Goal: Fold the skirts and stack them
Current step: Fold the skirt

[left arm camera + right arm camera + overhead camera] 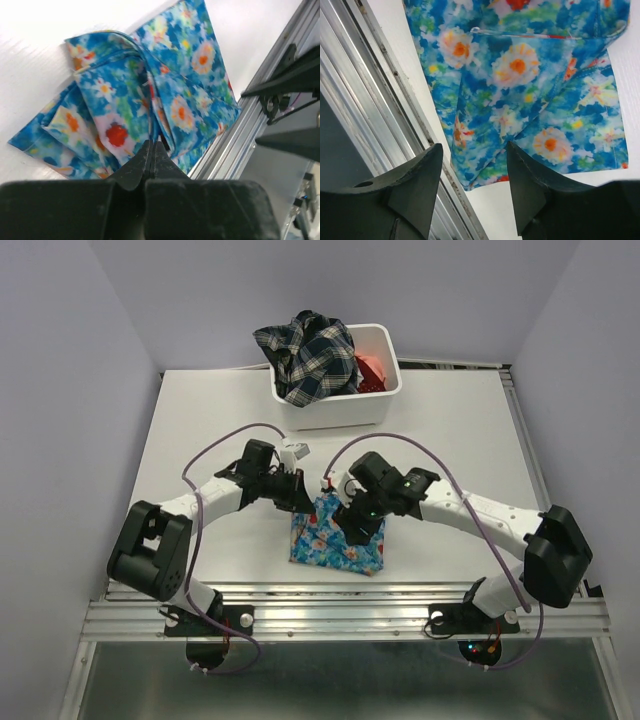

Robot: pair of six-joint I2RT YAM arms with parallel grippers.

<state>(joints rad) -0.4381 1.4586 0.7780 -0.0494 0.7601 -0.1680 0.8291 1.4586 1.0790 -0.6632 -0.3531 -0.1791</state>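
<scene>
Black fingers of the left claw [151, 150] fill the bottom of its wrist view. They are pressed together on a raised ridge of the blue skirt [125, 100] that runs straight into their tips, which reads as a pinch on a fold. That skirt lies on the white table [200, 420] just beside the aluminium rail [350, 605]. It is doubled into a lumpy rectangle, with loose layers fanning out on the side away from the rail. The right claw [474, 146] hangs spread wide over the skirt's edge nearest the rail, holding nothing.

To do this fold well, I judge the pinched layer should travel low and flat. The spread claw should come down to pin the edge by the rail, so the cloth neither drags nor bunches. The fabric looks thin, limp and soft, printed with red, orange and white flowers, and it will crease wherever it is pushed. The table is smooth, so sliding is the risk.

Well apart from the rail, at the table's far side, a white plastic bin [340, 410] holds a dark plaid skirt [305, 355] heaped over its rim. A coral-red skirt [372, 368] sits beside it in the bin.
</scene>
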